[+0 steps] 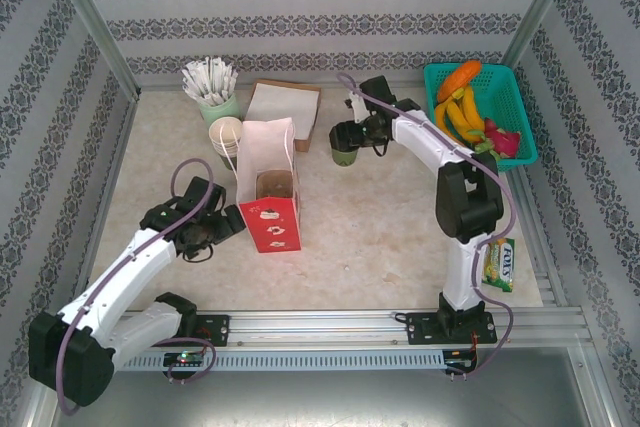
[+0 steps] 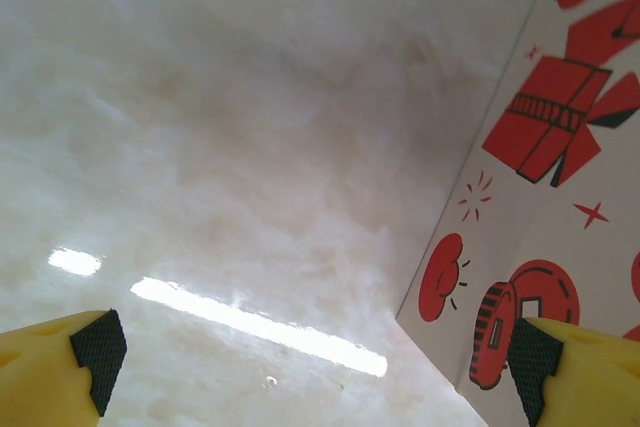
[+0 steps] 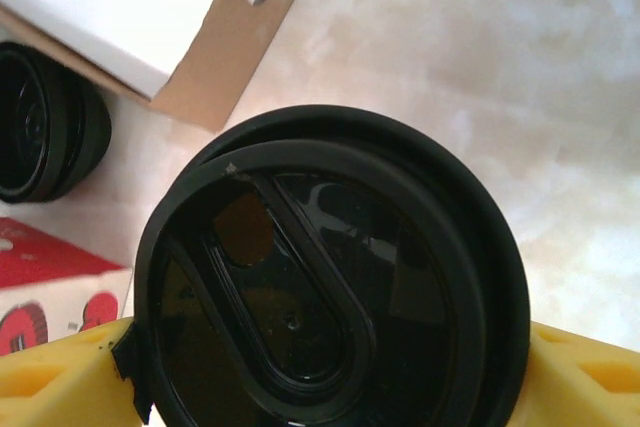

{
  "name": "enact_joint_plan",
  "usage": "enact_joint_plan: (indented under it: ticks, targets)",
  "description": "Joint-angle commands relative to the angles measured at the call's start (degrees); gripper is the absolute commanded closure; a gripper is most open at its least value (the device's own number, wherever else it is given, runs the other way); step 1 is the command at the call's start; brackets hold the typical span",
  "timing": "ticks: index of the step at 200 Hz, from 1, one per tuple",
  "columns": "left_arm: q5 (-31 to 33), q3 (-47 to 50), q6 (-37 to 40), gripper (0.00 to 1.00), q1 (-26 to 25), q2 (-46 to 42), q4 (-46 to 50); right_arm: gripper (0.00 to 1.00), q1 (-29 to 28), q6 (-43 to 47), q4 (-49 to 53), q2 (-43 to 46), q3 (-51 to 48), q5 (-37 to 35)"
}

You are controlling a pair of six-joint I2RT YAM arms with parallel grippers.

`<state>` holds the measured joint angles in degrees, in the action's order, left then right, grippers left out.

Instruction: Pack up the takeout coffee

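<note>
Nearest the bases, the left end effector [image 2: 315,362] sits low over the bench [image 1: 380,237] with its fingers wide apart and nothing between them. 1 pad is just beside the printed wall of the red-and-white paper bag [image 1: 272,217]; whether it touches is unclear. The bag stands upright with its mouth open to the top.

Farther back and to the bag's right, the takeout coffee [image 1: 345,155] appears to stand on the bench. The right end effector [image 3: 330,377] is around it, 1 yellow finger on each side of the black lid [image 3: 330,287]. The lid hides the pads, so I cannot tell whether they press on the cup wall or only flank it.

The risks, as I judge them:
- A grip that is too light lets the cup slip on lifting.
- A grip that is too hard on thin paper could buckle the wall, pop the lid and spill.
- The bag's mouth is narrow and nothing holds the bag, so a cup clipping the rim or handle could push it over.
</note>
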<state>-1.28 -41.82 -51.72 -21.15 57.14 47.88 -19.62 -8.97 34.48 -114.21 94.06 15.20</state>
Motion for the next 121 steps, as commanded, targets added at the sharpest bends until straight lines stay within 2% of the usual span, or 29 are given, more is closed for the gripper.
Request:
enact_joint_plan:
  ticks: [1,50,76,101,121]
  targets:
    - [-2.3,-0.4,-2.5,0.00,-3.3,2.1,-1.6,0.18,0.0,0.7,1.8,4.2,-3.8,1.4]
    - [-4.7,-0.7,-5.3,0.00,-9.2,6.6,-5.9,0.18,-0.1,0.1,2.2,11.2,-12.2,1.3]
    - [-3.5,-3.7,-4.3,0.00,-11.6,10.1,-4.8,0.18,-0.2,0.1,2.8,14.2,-16.2,1.2]
    - [-3.9,-4.7,-3.4,0.00,-12.5,11.9,-5.5,0.18,-0.3,-0.3,2.7,17.1,-20.0,1.4]
    - [-0.7,-4.8,-4.0,0.00,-12.6,10.8,-4.1,0.18,-0.4,-0.7,1.4,19.2,-22.8,2.5]
